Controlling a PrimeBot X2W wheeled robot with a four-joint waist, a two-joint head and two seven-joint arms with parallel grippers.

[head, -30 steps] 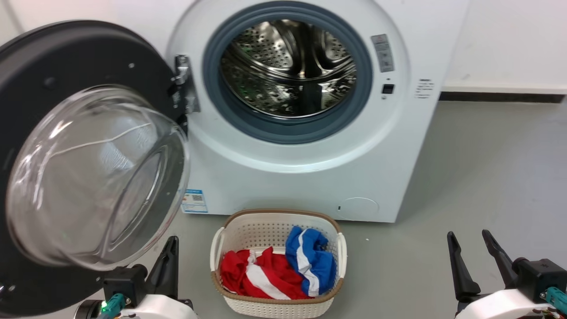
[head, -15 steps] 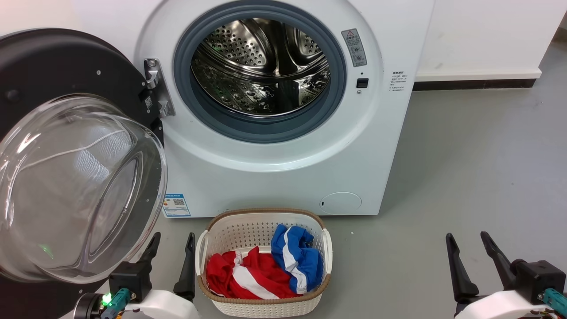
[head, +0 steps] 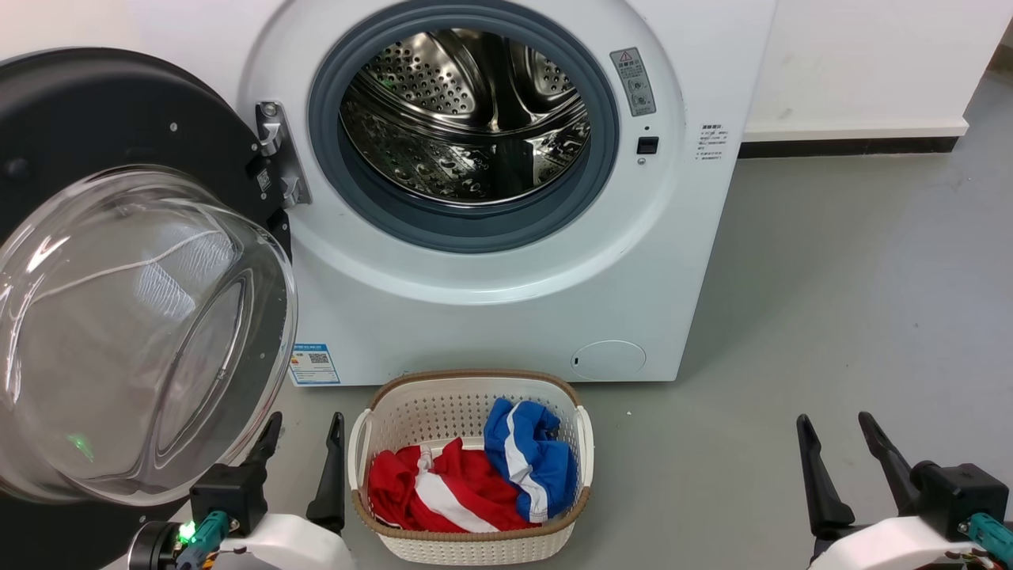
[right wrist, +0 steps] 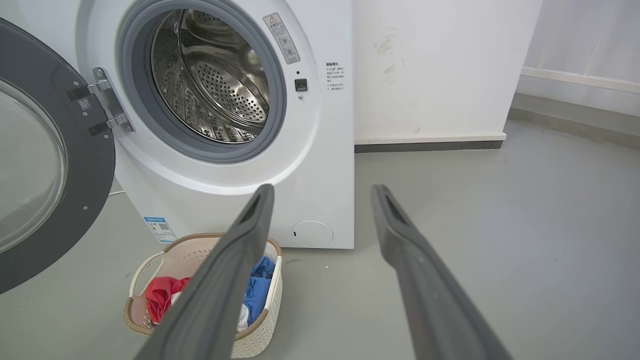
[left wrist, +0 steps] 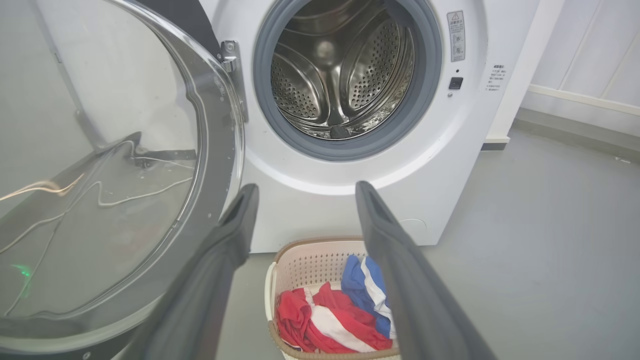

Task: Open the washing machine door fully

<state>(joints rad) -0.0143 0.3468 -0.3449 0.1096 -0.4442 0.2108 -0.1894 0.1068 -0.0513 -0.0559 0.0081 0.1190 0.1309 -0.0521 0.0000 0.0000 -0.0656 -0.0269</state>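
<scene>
Grey floor (head: 831, 277) lay before the washing machine (head: 506, 317) at upper centre. Its washing machine door (head: 142, 317) stood swung wide at the frame's left. The left end effector (head: 305, 423), lower left, and the right end effector (head: 834, 419), lower right, both gaped empty, flanking a laundry basket (head: 475, 377).

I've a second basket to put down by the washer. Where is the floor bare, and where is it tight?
Bare: the grey floor right of the washing machine, bordered by the skirting, the laundry basket and the right gripper. Tight: the left, where the left gripper sits between the open door and the basket.
</scene>
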